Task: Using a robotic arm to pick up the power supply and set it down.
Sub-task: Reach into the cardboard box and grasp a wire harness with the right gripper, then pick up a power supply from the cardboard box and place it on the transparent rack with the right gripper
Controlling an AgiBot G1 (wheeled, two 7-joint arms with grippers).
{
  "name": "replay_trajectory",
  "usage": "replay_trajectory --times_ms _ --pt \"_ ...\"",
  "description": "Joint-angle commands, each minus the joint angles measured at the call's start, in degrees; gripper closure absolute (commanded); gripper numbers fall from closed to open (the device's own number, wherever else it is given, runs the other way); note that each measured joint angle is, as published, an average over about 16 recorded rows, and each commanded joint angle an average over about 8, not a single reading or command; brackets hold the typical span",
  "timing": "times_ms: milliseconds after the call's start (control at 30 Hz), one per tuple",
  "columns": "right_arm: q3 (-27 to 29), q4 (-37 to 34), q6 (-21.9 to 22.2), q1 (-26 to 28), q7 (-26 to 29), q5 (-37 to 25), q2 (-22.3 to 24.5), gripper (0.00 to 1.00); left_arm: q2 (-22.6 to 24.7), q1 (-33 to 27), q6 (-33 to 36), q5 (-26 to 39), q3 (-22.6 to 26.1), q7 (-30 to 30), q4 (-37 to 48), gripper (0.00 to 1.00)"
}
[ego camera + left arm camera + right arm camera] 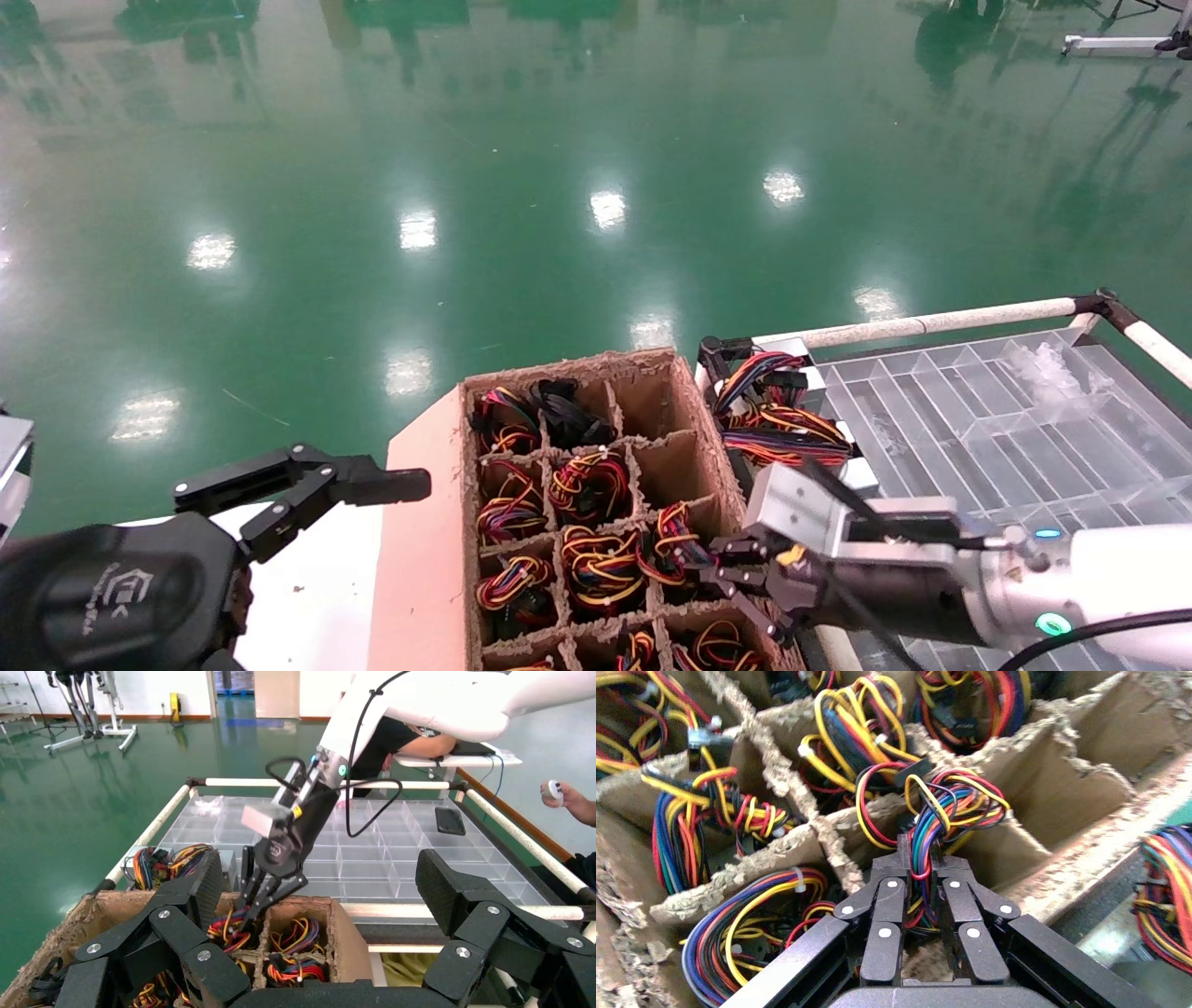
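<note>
My right gripper reaches into a divided cardboard box and is shut on the wire bundle of a power supply in a compartment along the box's right side. The bundle shows red, yellow, blue and purple wires pinched between the fingers; its metal box is hidden in the compartment. In the left wrist view the right gripper stands tilted over that same compartment. My left gripper hangs open left of the box, holding nothing.
Several other compartments hold coiled wire bundles. Another bundle with a grey box lies at the near corner of a clear plastic divider tray framed by white rails. A person's hand is beyond the tray.
</note>
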Motion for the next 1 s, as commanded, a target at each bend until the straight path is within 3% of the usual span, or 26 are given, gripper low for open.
replay_trajectory --times_ms 33,633,1000 --pt "0.4 0.0 -0.3 0.3 0.6 0.7 0.4 1.0 0.0 0.0 0.0 0.0 0.0 0.0 0.0 0.0" --pt "13.7 0.0 -3.7 4.7 -0.6 21.6 11.0 1.0 0.0 0.0 0.0 0.0 0.0 0.0 0.0 0.0" --pt "20.1 -0.2 -5.0 5.9 -0.9 27.6 19.5 1.0 0.0 0.0 0.0 0.0 0.0 0.0 0.0 0.0"
